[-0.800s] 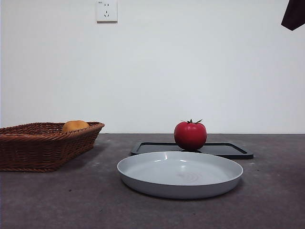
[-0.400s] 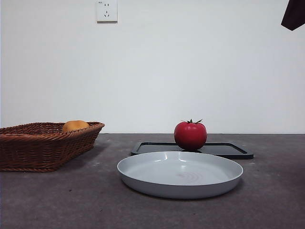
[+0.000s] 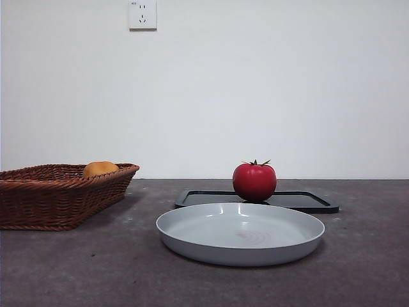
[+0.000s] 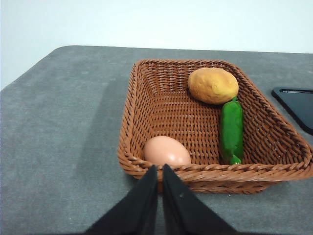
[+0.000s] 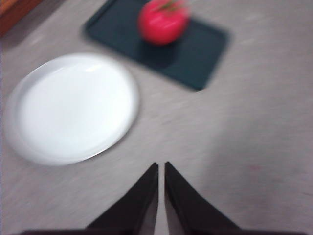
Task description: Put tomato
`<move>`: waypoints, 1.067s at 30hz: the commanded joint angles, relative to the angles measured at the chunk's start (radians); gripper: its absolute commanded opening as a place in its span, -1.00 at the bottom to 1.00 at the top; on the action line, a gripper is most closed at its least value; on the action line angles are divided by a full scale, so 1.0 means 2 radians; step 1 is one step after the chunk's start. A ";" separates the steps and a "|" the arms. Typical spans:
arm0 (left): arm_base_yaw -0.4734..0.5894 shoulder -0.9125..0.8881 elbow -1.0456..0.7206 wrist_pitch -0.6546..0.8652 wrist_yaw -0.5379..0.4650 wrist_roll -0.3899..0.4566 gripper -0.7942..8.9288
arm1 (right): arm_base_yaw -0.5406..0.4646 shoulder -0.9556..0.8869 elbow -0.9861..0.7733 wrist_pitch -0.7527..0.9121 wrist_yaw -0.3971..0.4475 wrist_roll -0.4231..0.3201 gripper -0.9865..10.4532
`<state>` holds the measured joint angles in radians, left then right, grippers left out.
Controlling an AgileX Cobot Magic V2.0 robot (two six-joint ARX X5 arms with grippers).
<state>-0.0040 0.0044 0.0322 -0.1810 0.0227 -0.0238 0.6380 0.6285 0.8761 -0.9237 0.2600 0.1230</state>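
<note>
The red tomato [image 3: 254,181] with a green stem stands on a black tray [image 3: 307,201] behind a grey-white plate [image 3: 192,230]. The blurred right wrist view shows the tomato [image 5: 163,20] on the tray [image 5: 195,58], with the plate [image 5: 73,107] beside it. My right gripper [image 5: 161,166] is shut and empty, above bare table, apart from the plate and tomato. My left gripper [image 4: 160,169] is shut and empty, just outside the near rim of a wicker basket [image 4: 146,98]. Neither gripper shows in the front view.
The wicker basket [image 3: 38,192] stands at the left and holds an orange-yellow round fruit [image 4: 213,85], a green vegetable [image 4: 231,131] and an egg [image 4: 166,152]. A wall socket [image 3: 142,14] is on the white wall behind.
The dark arm tip at the top right corner of the front view has left the picture. The tomato, tray, plate and basket have not moved.
</note>
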 commanded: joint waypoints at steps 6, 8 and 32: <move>0.001 -0.001 -0.010 -0.003 0.002 0.005 -0.80 | -0.184 -0.097 -0.084 0.167 0.052 -0.084 -0.81; 0.001 -0.001 -0.010 -0.003 0.002 0.005 -0.80 | -0.220 -0.133 -0.148 0.257 0.050 -0.080 -0.81; 0.001 -0.001 -0.010 -0.003 0.002 0.005 -0.80 | -0.360 -0.312 -0.433 0.371 -0.166 -0.077 -0.81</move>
<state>-0.0040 0.0044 0.0322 -0.1810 0.0235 -0.0238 -0.0795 0.0067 0.0166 -0.1703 -0.0738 -0.0231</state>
